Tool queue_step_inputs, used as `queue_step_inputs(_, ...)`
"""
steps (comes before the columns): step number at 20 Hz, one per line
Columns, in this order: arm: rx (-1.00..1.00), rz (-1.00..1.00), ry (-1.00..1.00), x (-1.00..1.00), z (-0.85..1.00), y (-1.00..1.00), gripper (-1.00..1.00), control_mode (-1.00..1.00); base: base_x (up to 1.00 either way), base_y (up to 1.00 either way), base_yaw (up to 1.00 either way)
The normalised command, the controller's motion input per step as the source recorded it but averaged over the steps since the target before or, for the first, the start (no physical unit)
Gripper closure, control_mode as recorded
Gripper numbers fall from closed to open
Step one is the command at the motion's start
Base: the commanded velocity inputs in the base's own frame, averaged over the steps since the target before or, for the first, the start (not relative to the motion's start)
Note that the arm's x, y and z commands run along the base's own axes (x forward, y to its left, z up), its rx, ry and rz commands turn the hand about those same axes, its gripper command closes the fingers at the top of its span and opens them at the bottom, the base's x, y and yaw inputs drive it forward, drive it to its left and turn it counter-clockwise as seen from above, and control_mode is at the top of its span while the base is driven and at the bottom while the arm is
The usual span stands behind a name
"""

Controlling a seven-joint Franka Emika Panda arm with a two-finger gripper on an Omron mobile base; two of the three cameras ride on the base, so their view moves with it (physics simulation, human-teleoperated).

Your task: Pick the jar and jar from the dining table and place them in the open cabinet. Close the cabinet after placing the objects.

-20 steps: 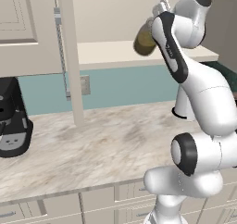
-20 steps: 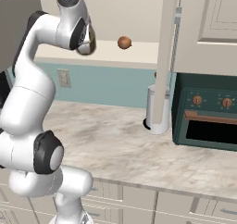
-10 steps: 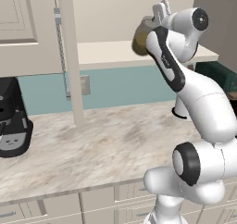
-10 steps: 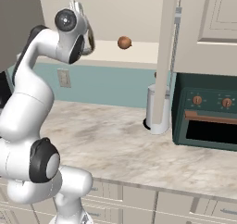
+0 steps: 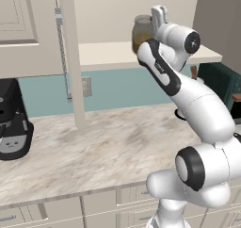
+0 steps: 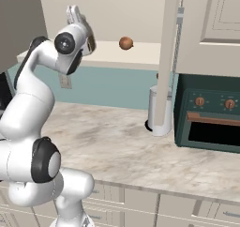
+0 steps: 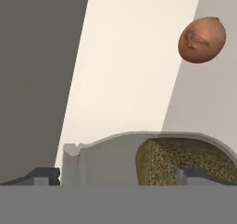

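Note:
A small clear jar (image 5: 141,31) with olive-green contents stands on the cream shelf (image 5: 108,52) of the open cabinet. My gripper (image 5: 159,12) is open and points forward just right of the jar. From the right base, the gripper (image 6: 74,12) appears above the wrist, and the jar (image 6: 90,44) peeks out behind it. In the hand view the jar (image 7: 185,160) lies low between the spread tips of the gripper (image 7: 120,177); I cannot tell whether they touch it. The dining table is out of view.
A small orange-brown ball (image 6: 125,43) rests on the shelf (image 6: 140,52), right of the jar. Cabinet doors (image 5: 19,29) (image 6: 211,29) stand open on both sides. On the marbled counter (image 5: 94,151) stand a black coffee machine (image 5: 12,123), a white canister (image 6: 157,111) and a green oven (image 6: 211,118).
The wrist has sunk and swung back from the shelf, and the hand has levelled out to point forward. The jar was tilted in the gripper and now stands upright on the shelf.

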Motion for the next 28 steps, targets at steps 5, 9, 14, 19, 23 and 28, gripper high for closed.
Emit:
queue_step_inputs(5, 0.00, 0.00, -0.06, 0.05, 0.00, 0.05, -1.00, -1.00, 0.00, 0.00, 0.00)
queue_step_inputs(9, 0.00, 0.00, 0.00, 0.00, 0.03, 0.00, -1.00, -1.00, 0.00, 0.00, 0.00)
queue_step_inputs(14, 0.00, 0.00, 0.00, 0.00, 0.07, 0.00, -1.00, -1.00, 0.00, 0.00, 0.00)
queue_step_inputs(19, 0.00, 0.00, 0.00, -0.21, 0.20, -0.04, -1.00, -1.00, 0.00, 0.00, 0.00)
queue_step_inputs(23, -0.02, 0.00, 0.00, -0.83, 0.18, -0.17, -1.00, -1.00, 0.00, 0.00, 0.00)
queue_step_inputs(28, -0.08, 0.00, 0.10, -0.99, 0.17, -0.13, -1.00, -1.00, 0.00, 0.00, 0.00)
